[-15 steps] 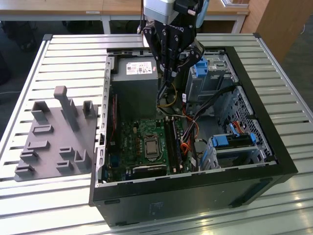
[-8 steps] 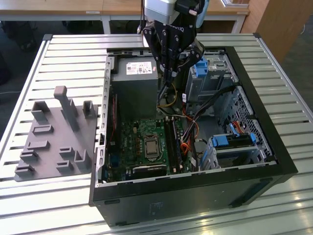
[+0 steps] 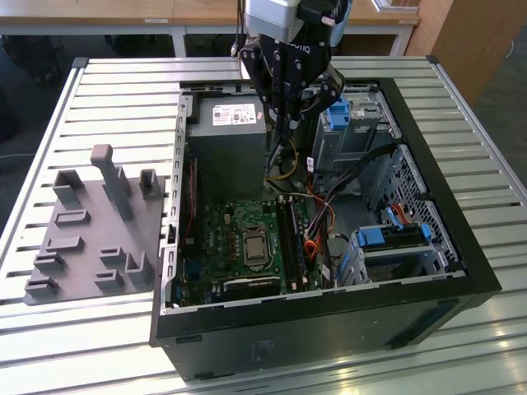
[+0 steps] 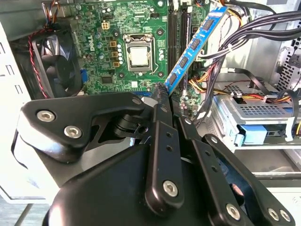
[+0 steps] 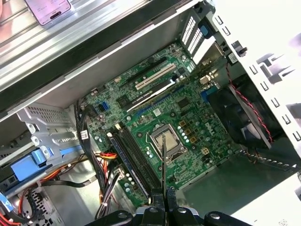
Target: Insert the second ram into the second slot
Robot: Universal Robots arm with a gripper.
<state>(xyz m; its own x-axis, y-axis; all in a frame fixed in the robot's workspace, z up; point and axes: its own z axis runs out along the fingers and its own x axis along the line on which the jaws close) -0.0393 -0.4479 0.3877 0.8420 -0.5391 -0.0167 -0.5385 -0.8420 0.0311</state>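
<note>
Second wrist view: end effector clamped on the second ram, tilted above the motherboard.

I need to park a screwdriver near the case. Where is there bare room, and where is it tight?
Bare: the slatted table beyond the grey fixture, and its strip between the case and the edge on the exterior view's right. Crowded: inside the case, cables run beside the gripper, shut on the second ram.
</note>
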